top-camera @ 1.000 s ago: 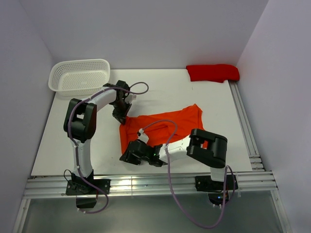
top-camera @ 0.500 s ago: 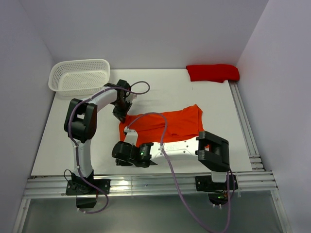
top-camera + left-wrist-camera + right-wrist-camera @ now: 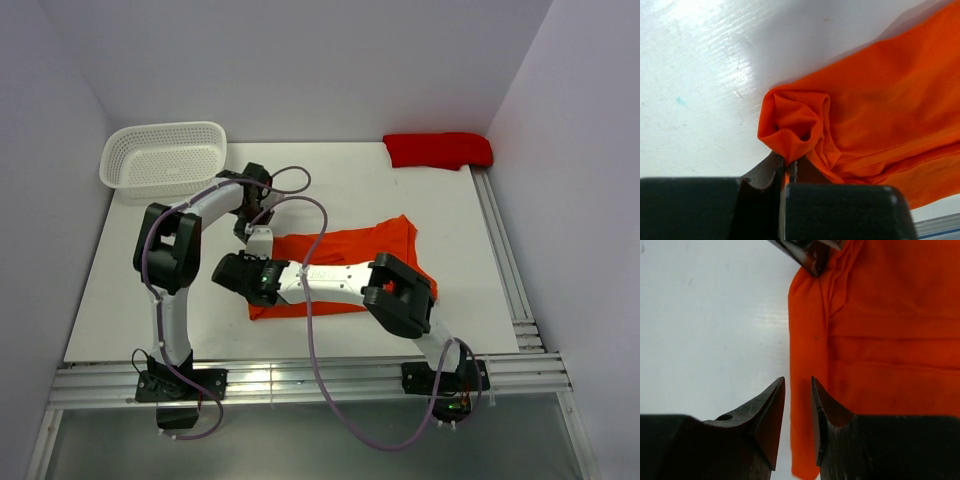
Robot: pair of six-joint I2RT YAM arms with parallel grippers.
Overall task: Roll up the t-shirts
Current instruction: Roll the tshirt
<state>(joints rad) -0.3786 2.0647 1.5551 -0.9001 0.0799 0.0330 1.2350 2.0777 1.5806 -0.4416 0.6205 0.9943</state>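
Note:
The bright orange t-shirt (image 3: 362,250) lies folded into a wide band at the table's middle. My left gripper (image 3: 254,228) is shut on a bunched fold at the shirt's far-left corner. The left wrist view shows that fold (image 3: 795,125) pinched between the closed jaws (image 3: 786,167). My right arm reaches across the shirt to its left end. My right gripper (image 3: 238,272) is there, open by a narrow gap. In the right wrist view its tips (image 3: 798,381) straddle the shirt's left edge (image 3: 807,340) from above. The left gripper's tip (image 3: 807,252) shows at the top of that view.
A white plastic basket (image 3: 165,155) stands at the back left. A folded red cloth (image 3: 438,149) lies at the back right. Metal rails (image 3: 505,250) run along the right and near edges. The side walls stand close to the table.
My right arm has swung away from me, carrying its gripper from the shirt's near edge along its left end. The left gripper has kept its hold and barely moved.

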